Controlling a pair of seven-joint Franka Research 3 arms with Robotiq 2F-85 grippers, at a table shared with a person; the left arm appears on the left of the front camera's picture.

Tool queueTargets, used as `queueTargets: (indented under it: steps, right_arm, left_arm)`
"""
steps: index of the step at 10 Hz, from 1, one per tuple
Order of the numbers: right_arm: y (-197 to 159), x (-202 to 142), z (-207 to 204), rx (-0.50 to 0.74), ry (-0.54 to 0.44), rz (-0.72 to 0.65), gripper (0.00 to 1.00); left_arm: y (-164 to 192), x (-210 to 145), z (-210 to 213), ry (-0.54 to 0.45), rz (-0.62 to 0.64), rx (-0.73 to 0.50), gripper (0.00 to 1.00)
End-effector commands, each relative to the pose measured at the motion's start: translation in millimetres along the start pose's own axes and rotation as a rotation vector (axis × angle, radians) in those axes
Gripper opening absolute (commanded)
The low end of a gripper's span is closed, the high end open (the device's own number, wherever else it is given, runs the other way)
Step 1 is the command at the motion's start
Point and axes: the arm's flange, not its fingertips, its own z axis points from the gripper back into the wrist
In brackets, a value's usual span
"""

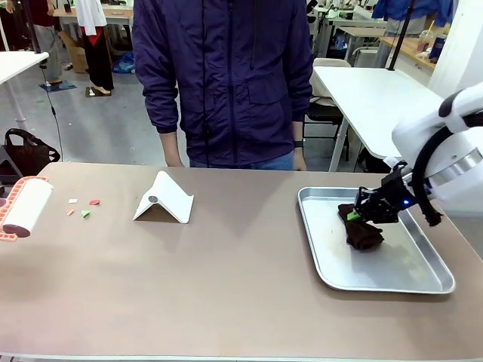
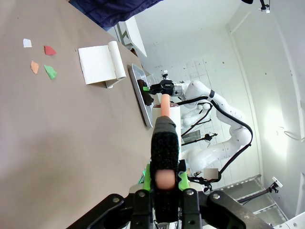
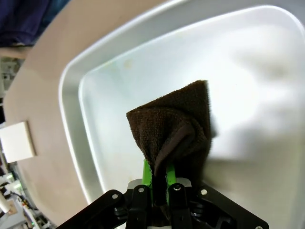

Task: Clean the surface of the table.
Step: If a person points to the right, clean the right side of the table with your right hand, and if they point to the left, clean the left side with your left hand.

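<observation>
The table [image 1: 226,286] looks smooth and matt; the tray [image 1: 411,265] is shiny metal — the brown cloth [image 3: 176,129] in it fuzzy terry (rough-napped).

The right gripper [image 3: 157,181] is clamped, green pads together, on a fold of a dark brown cloth [image 3: 174,121]. The cloth sits over the floor of a metal tray [image 3: 71,90], near one rounded corner. The table [image 3: 40,86] extends beyond the tray rim.
</observation>
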Motion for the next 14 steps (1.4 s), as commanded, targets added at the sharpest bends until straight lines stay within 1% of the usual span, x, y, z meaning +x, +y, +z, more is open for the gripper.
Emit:
queueTargets:
  steps: [1,4,7,8,9,10,11,14]
  right_arm:
    - [-22,-7,20,-0.084,0.045,-0.03,0.12]
    - [-45,-13,38,-0.105,0.039,-0.066,0.12]
    - [-58,-18,49,-0.054,0.025,-0.082,0.12]
    - [-58,-17,53,-0.001,0.017,-0.084,0.12]
    - [-57,-15,60,0.106,0.008,-0.086,0.12]
    - [-57,-15,68,0.244,0.019,-0.097,0.12]
    - [-60,-15,80,0.396,0.037,-0.12,0.12]
    - [-81,-26,125,0.742,0.113,-0.193,0.12]
  left_arm:
    - [-3,-1,0,0.0,-0.002,-0.005,0.04]
    - [-3,-1,0,0.0,-0.002,-0.005,0.04]
    - [-3,-1,0,0.0,-0.002,-0.005,0.04]
    - [-3,-1,0,0.0,-0.002,-0.005,0.04]
    - [-3,-1,0,0.0,-0.002,-0.005,0.04]
    - [-3,-1,0,0.0,-0.002,-0.005,0.04]
    - [-3,-1,0,0.0,-0.002,-0.005,0.04]
    - [-3,-1,0,0.0,-0.002,-0.005,0.04]
